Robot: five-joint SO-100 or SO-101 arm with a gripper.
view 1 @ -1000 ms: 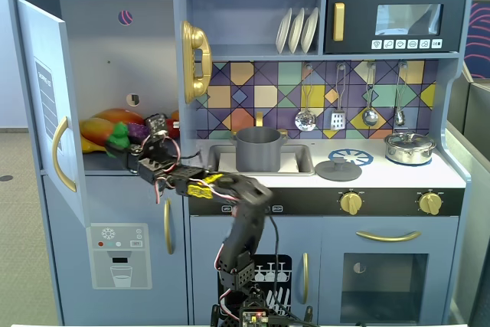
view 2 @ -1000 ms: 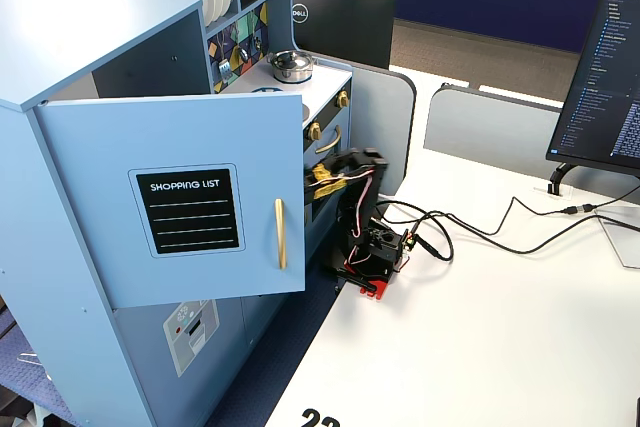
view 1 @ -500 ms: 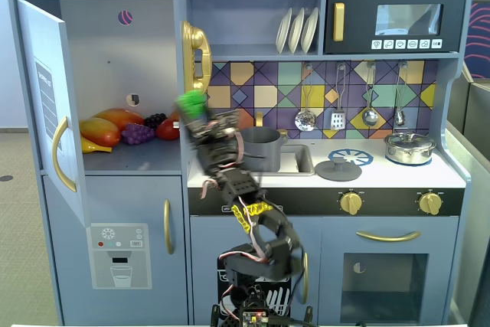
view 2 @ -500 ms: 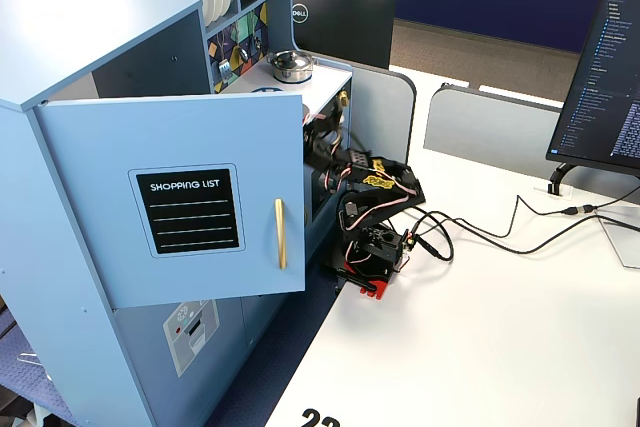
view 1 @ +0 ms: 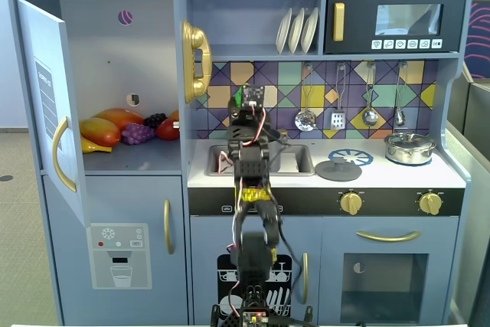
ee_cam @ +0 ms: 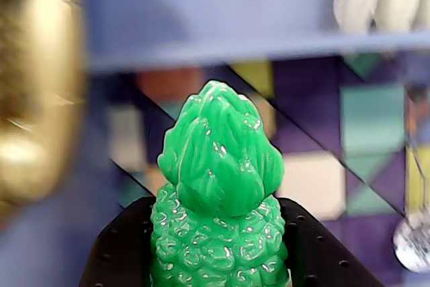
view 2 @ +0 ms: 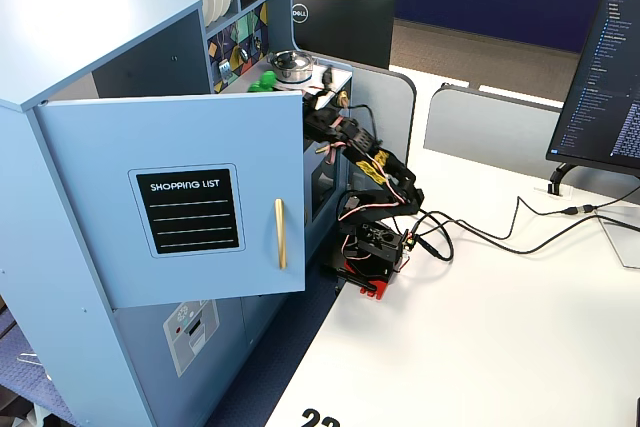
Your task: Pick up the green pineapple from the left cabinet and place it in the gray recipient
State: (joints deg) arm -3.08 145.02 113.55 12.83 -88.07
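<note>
Pineapple in transit: in a fixed view facing the toy kitchen, the arm stands upright at frame centre, its pincer (view 1: 246, 99) raised before the tiled backsplash, hiding the gray recipient in the sink (view 1: 297, 160) behind it. The left cabinet (view 1: 115, 51), middle left, stands open with only other fruit on its shelf. In the wrist view, the green pineapple (ee_cam: 218, 199) fills lower centre, clamped between the dark jaws. In a fixed view from the side, it (view 2: 263, 80) shows green above the door (view 2: 180, 197). Pick-up looks done; lowering and release remain
</note>
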